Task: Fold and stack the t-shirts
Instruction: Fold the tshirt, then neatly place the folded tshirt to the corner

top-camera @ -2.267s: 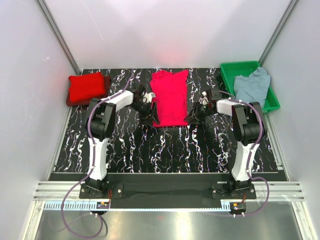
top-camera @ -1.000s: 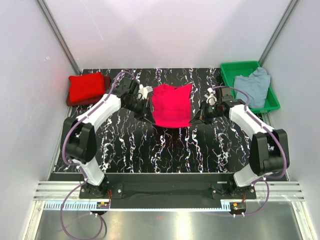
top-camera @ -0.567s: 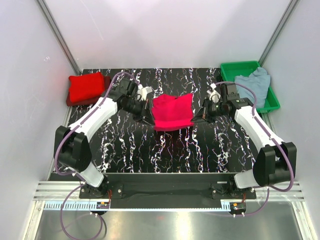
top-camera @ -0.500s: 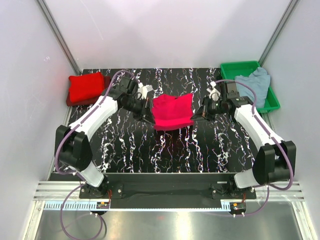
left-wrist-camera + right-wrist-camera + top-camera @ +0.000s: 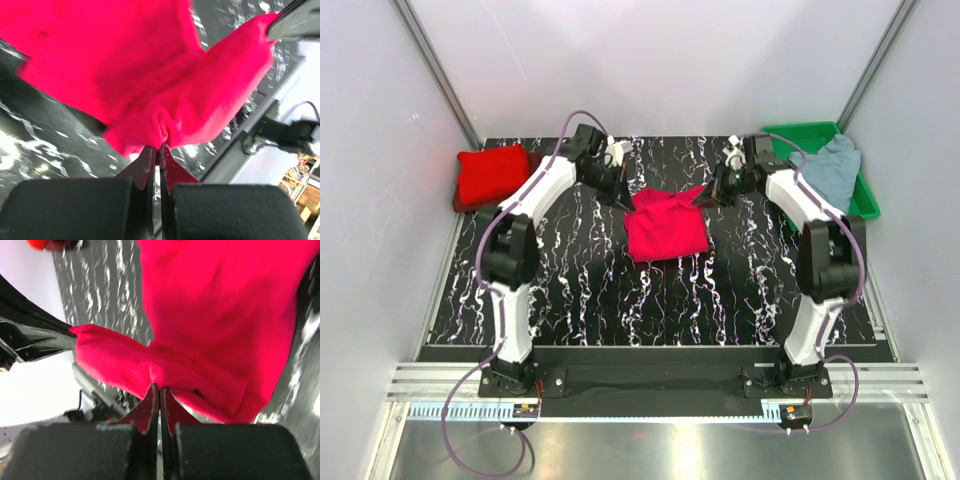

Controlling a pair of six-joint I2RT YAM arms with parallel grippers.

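Observation:
A crimson t-shirt (image 5: 665, 226) lies part-folded in the middle of the marbled table, its far edge lifted. My left gripper (image 5: 628, 197) is shut on the shirt's far left corner, the cloth (image 5: 165, 95) bunching at the jaw tips of the left gripper (image 5: 159, 146). My right gripper (image 5: 702, 195) is shut on the far right corner; the red cloth (image 5: 215, 315) spreads beyond the right gripper (image 5: 160, 386). A folded red t-shirt (image 5: 495, 175) rests at the far left. A pale grey-blue t-shirt (image 5: 825, 170) lies in the green tray.
The green tray (image 5: 782, 140) stands at the far right corner of the table. White walls with metal rails close in the back and sides. Both arms reach toward the table's far half, with bare marbled surface (image 5: 650, 300) in front.
Both grippers have carried the shirt's near edge up and toward the far side, folding it over. The shirt now looks shorter, and the arms are stretched farther back.

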